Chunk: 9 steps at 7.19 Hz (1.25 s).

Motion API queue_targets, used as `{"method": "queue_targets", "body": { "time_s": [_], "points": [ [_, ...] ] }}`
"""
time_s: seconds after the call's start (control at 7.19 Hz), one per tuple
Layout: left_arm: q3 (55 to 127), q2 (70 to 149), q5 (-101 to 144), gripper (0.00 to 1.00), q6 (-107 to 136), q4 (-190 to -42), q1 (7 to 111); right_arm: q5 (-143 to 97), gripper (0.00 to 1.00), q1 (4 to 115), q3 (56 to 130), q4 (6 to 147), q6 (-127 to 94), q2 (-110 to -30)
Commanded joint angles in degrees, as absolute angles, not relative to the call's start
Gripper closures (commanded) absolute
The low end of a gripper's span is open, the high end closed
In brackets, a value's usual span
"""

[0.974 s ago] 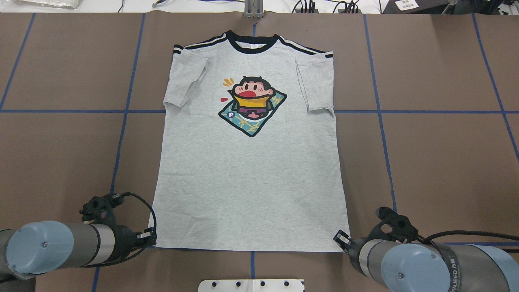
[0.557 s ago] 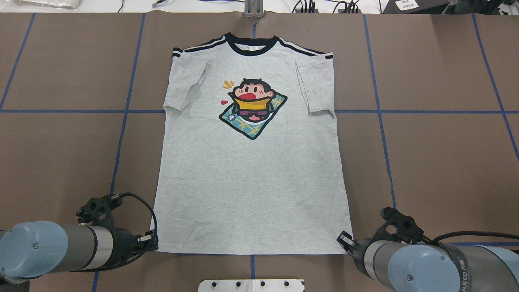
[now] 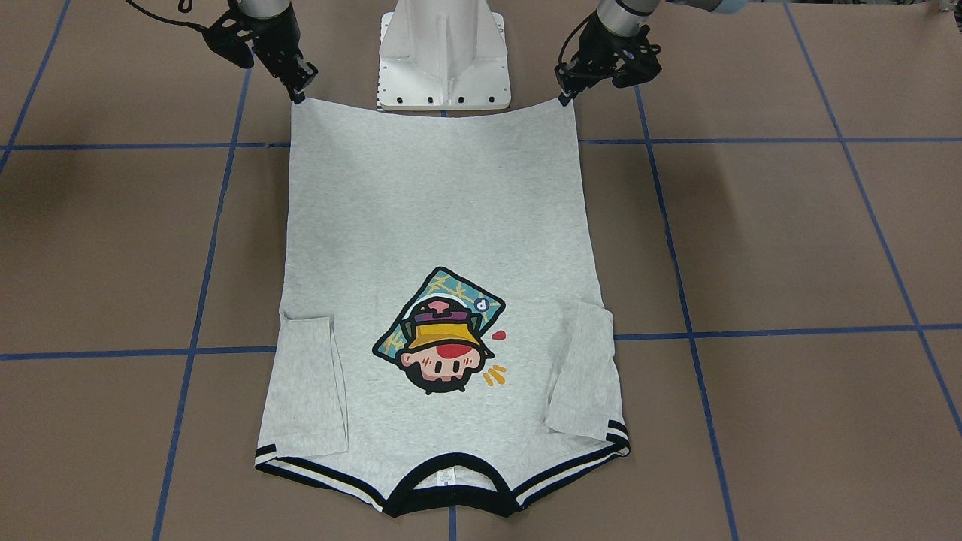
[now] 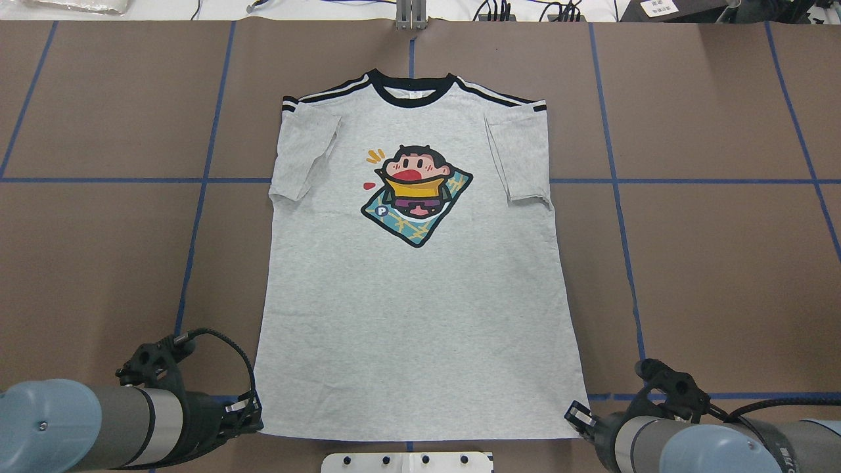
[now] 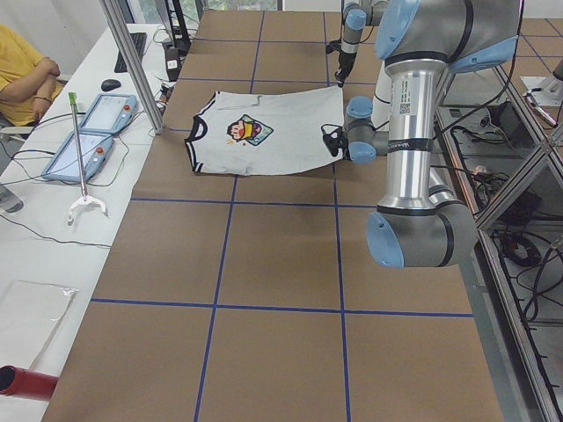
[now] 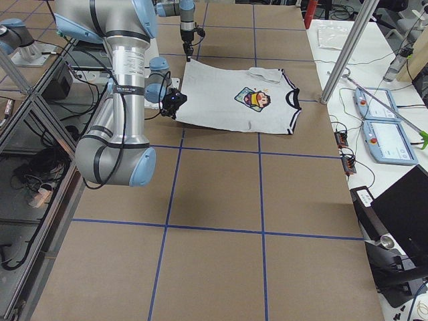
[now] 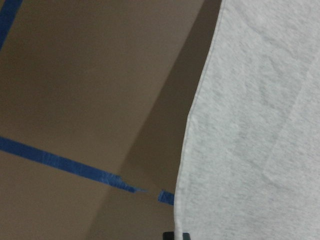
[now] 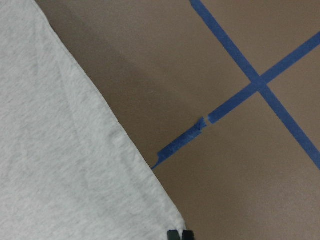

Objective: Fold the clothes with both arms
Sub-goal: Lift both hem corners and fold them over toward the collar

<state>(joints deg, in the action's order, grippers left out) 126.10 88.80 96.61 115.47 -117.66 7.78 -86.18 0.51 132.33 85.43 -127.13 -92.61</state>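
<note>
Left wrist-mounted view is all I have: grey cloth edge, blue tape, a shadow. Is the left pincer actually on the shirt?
Observer: Yes. The left pincer pinches the near hem corner of the T-shirt on the robot's left.
Operator: Right side?
Observer: The right pincer pinches the other hem corner.
Operator: Hem off the table?
Observer: The side views show the hem raised between the pincers. The collar end lies flat on the table.
</note>
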Motion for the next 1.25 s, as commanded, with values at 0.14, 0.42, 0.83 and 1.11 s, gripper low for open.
{"method": "queue_targets", "body": {
  "time_s": [0.14,0.42,0.83,1.11],
  "points": [
    [127.8,89.6,96.4,1.0,111.1,-116.5,9.1,-86.3,1.0,5.9,135.6,85.4,-126.0,-92.5],
    [127.2,94.5,96.9,1.0,97.2,-115.7,19.3,-89.7,1.0,15.6,133.9,85.6,-116.0,-87.9],
    [114.8,105.1,97.2,1.0,85.0,-114.8,32.8,-95.9,1.0,30.8,121.6,85.6,-104.1,-78.2],
    [105.0,112.2,97.3,1.0,83.6,-115.4,38.6,-97.2,1.0,37.4,110.7,91.4,-98.3,-66.5]
  ]
}}
